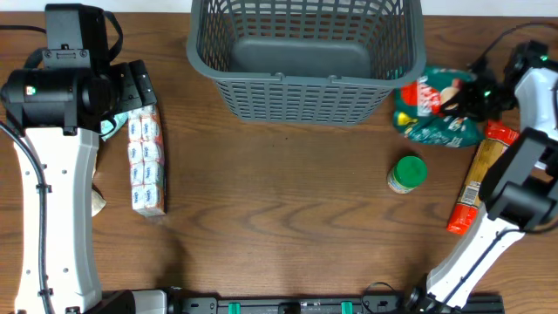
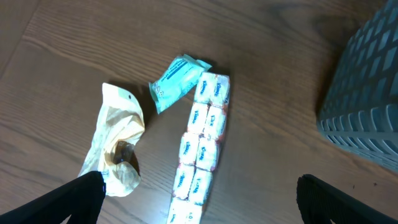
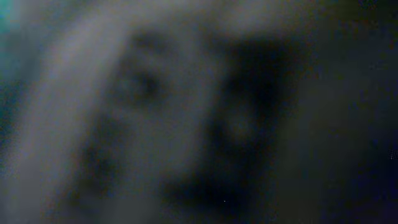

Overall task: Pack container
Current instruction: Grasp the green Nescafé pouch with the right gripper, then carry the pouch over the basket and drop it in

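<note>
While the basket [image 1: 305,98] sits empty at top centre of the overhead frame, the right claw [image 1: 465,98] is down on a green-and-red bag [image 1: 433,112] at upper right, just beside the basket's right corner. Whether its jaws have closed on the bag cannot be told: from above they are a dark shape against the print, and the wrist view is a close blur. The step in hand looks like the first pick, with nothing packed yet. If the bag is gripped, the next move calls for a lift high enough to clear the thick rim, then a short carry left and a drop inside. A soft bag may sag and catch the lattice.

At the left of the frame the left claw [image 2: 202,196] hangs wide open and holds nothing, poised over a long pack of white sachets [image 1: 146,161]. A teal packet [image 2: 177,81] touches the pack's top end, and a crumpled cream bag [image 2: 118,146] lies near it.

Below the green-and-red bag stand a green-lidded jar [image 1: 407,173] and, at right, a long orange packet [image 1: 475,179] partly under the right arm. Neither blocks the path to the basket.
</note>
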`<state>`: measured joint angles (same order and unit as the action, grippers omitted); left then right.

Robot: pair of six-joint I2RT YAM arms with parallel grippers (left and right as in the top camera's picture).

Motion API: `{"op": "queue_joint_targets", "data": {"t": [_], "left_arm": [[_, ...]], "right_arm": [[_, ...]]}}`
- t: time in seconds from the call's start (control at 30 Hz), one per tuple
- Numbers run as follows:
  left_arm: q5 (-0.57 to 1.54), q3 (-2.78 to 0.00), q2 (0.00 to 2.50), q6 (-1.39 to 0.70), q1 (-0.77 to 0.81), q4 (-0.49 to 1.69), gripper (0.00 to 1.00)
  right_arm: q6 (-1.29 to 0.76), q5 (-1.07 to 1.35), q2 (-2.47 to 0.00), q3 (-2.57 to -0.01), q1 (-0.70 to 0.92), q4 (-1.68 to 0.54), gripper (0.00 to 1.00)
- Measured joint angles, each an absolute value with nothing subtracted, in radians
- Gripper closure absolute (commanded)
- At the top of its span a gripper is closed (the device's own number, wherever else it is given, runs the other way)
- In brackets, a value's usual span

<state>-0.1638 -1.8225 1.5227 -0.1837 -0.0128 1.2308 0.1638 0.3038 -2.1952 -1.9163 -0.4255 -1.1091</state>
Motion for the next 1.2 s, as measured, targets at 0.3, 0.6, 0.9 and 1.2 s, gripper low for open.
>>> {"op": "queue_joint_targets", "data": {"t": [0.3, 0.6, 0.9, 1.2], "left_arm": [[-0.164, -1.822, 1.523, -0.183, -0.013, 1.253, 0.01], [-0.164, -1.822, 1.523, -0.174, -0.013, 1.258, 0.01], [-0.164, -1.822, 1.523, -0.157, -0.013, 1.26, 0.01], [-0.164, -1.822, 1.523, -0.157, -0.013, 1.276, 0.01]], "right_arm": [[0.12, 0.206, -1.806, -2.028, -0.427, -1.029, 0.99], [0.273, 0.275, -1.584, -2.036, -0.302, -0.869, 0.99], [0.587, 0.436, -1.619, -2.035, 0.019, -0.741, 0.99], [0.826, 0.444, -1.74, -2.035, 0.233, -0.667, 0.99]]}}
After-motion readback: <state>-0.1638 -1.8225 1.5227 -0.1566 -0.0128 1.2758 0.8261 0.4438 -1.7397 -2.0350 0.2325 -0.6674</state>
